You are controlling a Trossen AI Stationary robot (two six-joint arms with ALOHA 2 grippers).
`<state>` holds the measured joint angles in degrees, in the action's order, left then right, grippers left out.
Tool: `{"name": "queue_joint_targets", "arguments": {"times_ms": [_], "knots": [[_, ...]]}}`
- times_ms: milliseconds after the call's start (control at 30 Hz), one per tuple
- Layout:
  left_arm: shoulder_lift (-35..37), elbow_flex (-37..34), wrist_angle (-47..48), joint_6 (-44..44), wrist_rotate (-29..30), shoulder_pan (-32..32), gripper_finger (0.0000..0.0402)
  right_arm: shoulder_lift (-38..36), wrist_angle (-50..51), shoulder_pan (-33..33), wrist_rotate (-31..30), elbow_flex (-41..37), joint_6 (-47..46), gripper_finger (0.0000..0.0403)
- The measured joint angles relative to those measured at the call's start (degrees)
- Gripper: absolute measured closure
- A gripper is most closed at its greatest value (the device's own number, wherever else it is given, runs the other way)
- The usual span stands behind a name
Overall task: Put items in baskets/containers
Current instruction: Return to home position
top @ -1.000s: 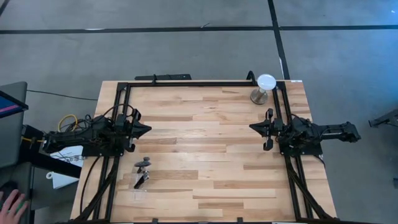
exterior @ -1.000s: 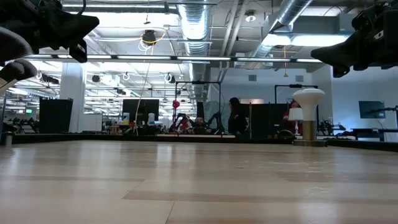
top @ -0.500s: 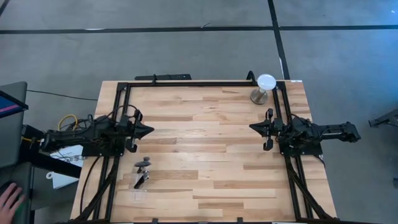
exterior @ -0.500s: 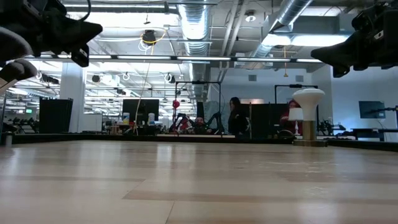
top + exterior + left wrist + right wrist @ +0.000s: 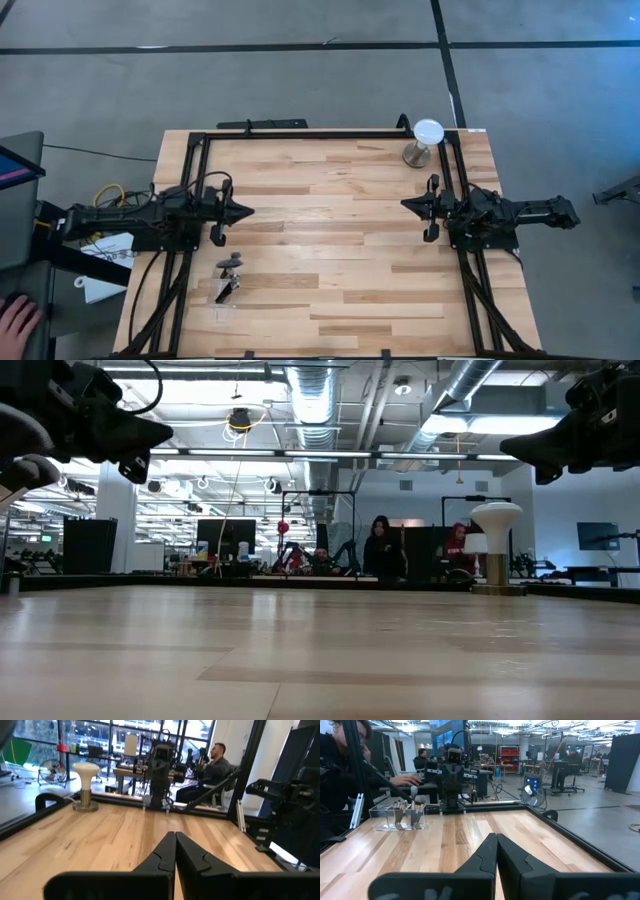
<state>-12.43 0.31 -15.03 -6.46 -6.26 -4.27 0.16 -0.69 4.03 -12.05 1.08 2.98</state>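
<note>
Since a second before, the left gripper (image 5: 243, 211) had slid a little farther out over the big wooden table (image 5: 330, 250), toward its middle. It hung up in the air above the wood. Its two dark fingers (image 5: 167, 851) were pressed tight together, and nothing was between them.

The right gripper (image 5: 405, 204) had not moved. It hung above the other side of the table, well apart from the left gripper, and the two pointed at each other. Its fingers (image 5: 489, 851) were also squeezed together with nothing in them.

A person's hand (image 5: 15, 320) showed off the table, behind the left arm, and it had shifted a little too. Far back in the room, people (image 5: 382, 550) stood near desks.

A white disc on a metal stand (image 5: 427, 132) stood upright near the right gripper, off to its side by the far corner of the table.

The clear tray (image 5: 380, 817) sat on the wood near the left gripper, a bit to its side and toward the near edge of the table. It was far across the table from the right gripper.

The makeup brushes (image 5: 412, 807) were inside the clear tray, bunched together with their heads sticking up. From above they looked like small dark shapes (image 5: 230, 262) just beside the left gripper. No brush lay loose on the wood.
</note>
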Motion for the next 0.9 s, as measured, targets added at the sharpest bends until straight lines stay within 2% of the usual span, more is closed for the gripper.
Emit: {"name": "queue_joint_targets", "arguments": {"times_ms": [467,900], "knots": [[-4.20,-0.02,-0.34,0.00,0.00,0.00,0.0396,0.00,0.00,0.00,0.00,-0.02,0.00,0.0403],[-4.23,0.00,-0.48,-0.01,0.00,0.00,0.0396,0.00,0.00,0.00,0.02,-0.02,0.00,0.0403]]}}
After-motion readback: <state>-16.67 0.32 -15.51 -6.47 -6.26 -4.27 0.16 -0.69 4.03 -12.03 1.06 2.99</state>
